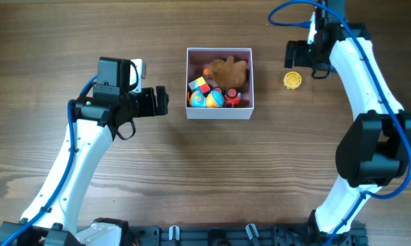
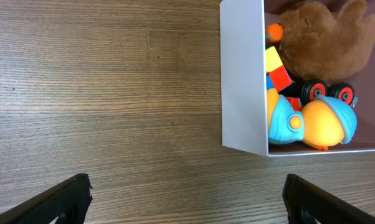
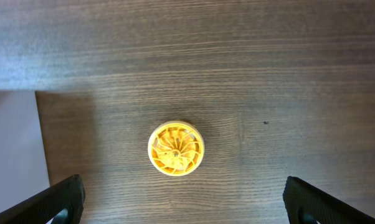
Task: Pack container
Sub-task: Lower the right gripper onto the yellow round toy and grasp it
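Note:
The container (image 1: 219, 111) is a square white box with a pink interior at the table's middle back. It holds a brown plush toy (image 1: 229, 71), a colourful cube (image 1: 200, 85), a blue and orange toy (image 1: 207, 100) and a small red wheeled toy (image 1: 233, 96). It also shows in the left wrist view (image 2: 242, 81). A yellow round wheel toy (image 1: 292, 80) lies on the table right of the container, also in the right wrist view (image 3: 176, 149). My left gripper (image 2: 186, 202) is open and empty, left of the container. My right gripper (image 3: 184, 202) is open and empty, above the wheel toy.
The wooden table (image 1: 192, 178) spreads around the container. A black rail (image 1: 212, 236) runs along the front edge between the arm bases. The container's white wall (image 3: 13, 143) shows at the left of the right wrist view.

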`<state>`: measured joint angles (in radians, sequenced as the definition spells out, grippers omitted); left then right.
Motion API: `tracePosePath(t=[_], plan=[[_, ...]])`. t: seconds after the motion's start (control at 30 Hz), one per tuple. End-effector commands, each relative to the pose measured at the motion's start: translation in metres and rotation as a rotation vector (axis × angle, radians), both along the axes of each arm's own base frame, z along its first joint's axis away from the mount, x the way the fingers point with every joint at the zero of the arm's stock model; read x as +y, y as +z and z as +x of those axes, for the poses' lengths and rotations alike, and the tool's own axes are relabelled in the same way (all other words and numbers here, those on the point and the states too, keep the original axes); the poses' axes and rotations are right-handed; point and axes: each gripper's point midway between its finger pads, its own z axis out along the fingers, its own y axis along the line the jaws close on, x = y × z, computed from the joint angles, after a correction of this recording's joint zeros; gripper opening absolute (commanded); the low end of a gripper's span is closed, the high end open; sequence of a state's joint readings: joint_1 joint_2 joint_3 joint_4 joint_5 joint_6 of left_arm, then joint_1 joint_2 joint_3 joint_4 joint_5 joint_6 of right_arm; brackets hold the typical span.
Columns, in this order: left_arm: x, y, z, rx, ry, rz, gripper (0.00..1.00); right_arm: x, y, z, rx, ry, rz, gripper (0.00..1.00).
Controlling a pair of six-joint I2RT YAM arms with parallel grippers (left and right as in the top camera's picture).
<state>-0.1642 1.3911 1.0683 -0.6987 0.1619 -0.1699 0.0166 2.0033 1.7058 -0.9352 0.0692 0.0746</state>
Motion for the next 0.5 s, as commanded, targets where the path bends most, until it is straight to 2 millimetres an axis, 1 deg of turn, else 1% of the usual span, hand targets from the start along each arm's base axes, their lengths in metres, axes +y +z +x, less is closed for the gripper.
tracePosePath(t=[0.0, 0.07, 0.13, 0.2, 0.37, 0.47], plan=[[0.002, -0.001, 0.0, -0.003, -0.006, 0.005, 1.0, -0.006, -0.044, -0.008, 0.115, 0.06, -0.038, 1.0], [0.002, -0.001, 0.0, -0.003, -0.006, 0.005, 1.0, -0.004, -0.065, -0.011, 0.162, 0.066, -0.024, 1.0], [0.002, -0.001, 0.0, -0.003, -0.006, 0.005, 1.0, 0.001, -0.083, -0.013, 0.2, 0.122, -0.005, 1.0], [0.002, -0.001, 0.0, -0.003, -0.006, 0.005, 1.0, 0.001, -0.094, -0.014, 0.222, 0.129, -0.005, 1.0], [0.002, -0.001, 0.0, -0.003, -0.006, 0.005, 1.0, 0.001, -0.118, -0.018, 0.27, 0.127, -0.002, 1.0], [0.002, 0.0, 0.0, -0.004, -0.006, 0.005, 1.0, 0.001, -0.124, -0.018, 0.277, 0.128, -0.002, 1.0]])
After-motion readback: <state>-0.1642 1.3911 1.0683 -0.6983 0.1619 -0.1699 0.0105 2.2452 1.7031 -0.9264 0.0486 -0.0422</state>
